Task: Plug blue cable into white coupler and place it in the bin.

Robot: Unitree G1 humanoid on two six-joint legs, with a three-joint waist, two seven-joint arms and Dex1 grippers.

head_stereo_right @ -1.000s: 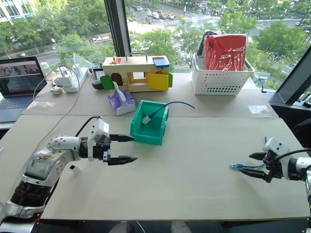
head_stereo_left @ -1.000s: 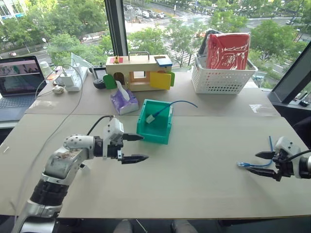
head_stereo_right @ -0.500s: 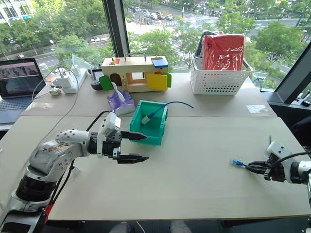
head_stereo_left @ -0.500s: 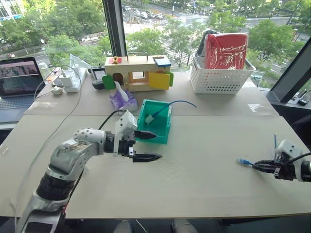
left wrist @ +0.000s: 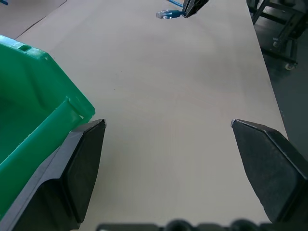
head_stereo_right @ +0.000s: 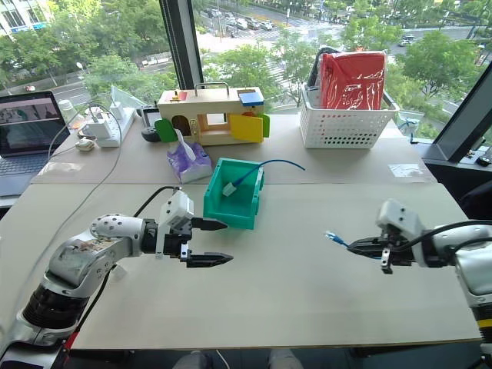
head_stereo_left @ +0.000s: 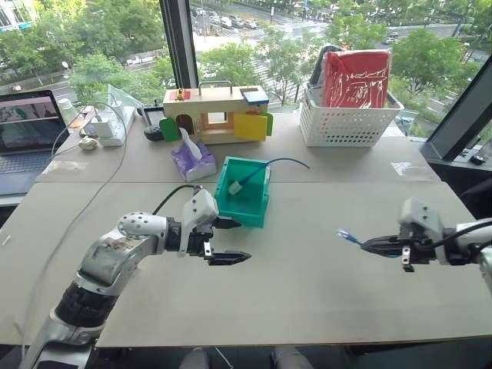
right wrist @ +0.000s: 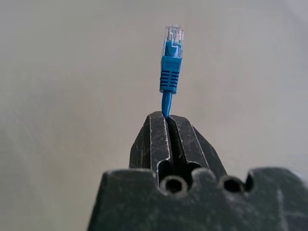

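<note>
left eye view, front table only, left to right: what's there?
left gripper, open → the bin with another blue cable ending in it → clear plug of the blue cable → right gripper, shut on the blue cable.

Blue cable [right wrist: 170, 72]: thin, bright blue, with a clear plastic plug at its free end. Pinched just behind the ribbed blue boot; the plug juts out past the grip, raised clear of the tabletop, right of centre.

Bin [head_stereo_left: 247, 209]: small teal-green rectangular bin, upright near the table's middle. A second blue cable trails over its rear right rim.

White coupler [head_stereo_left: 237, 187]: small white block lying inside the bin, at the end of that second cable.
</note>
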